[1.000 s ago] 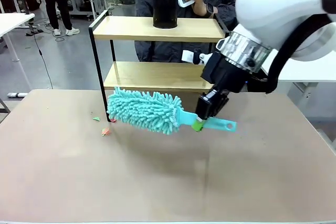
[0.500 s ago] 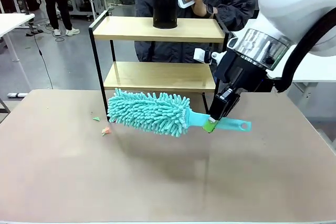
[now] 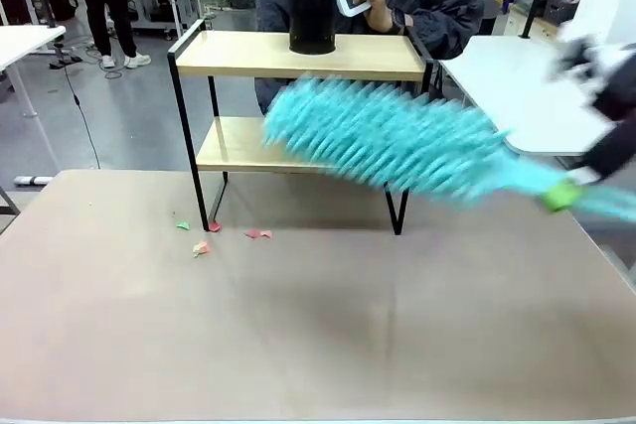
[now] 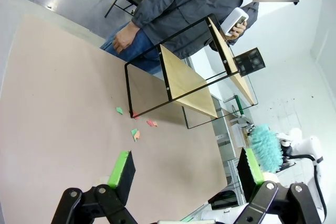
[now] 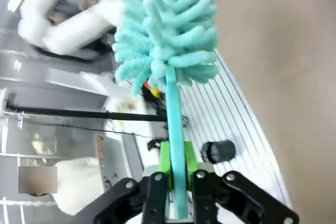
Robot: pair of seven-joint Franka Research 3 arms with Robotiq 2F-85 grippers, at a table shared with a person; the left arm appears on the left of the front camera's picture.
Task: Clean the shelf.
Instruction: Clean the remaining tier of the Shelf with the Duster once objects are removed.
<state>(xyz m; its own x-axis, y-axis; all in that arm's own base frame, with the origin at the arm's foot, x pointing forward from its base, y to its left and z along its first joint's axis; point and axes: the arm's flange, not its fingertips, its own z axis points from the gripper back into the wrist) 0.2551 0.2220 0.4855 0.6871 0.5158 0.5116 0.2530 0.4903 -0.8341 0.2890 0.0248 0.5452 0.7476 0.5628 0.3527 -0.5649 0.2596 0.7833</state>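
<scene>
Turquoise microfibre duster [image 3: 397, 141], soft and probably light, blurs before the shelf [image 3: 238, 52] at the far side of the table [image 3: 318, 345]; right gripper [image 5: 177, 163] clamps its stiff handle [image 5: 176, 124] (the sensible hold), left gripper [image 4: 185, 167] gapes empty.

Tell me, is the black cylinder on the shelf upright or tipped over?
Upright: the black cylinder stands on its base atop the shelf, sides vertical.

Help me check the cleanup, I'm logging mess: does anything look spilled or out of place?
Yes. Small coloured scraps lie scattered on the table near the shelf's front left leg, looking like litter. The duster, clamped in the right claw, hangs mid-air across the shelf front, blurred.
</scene>
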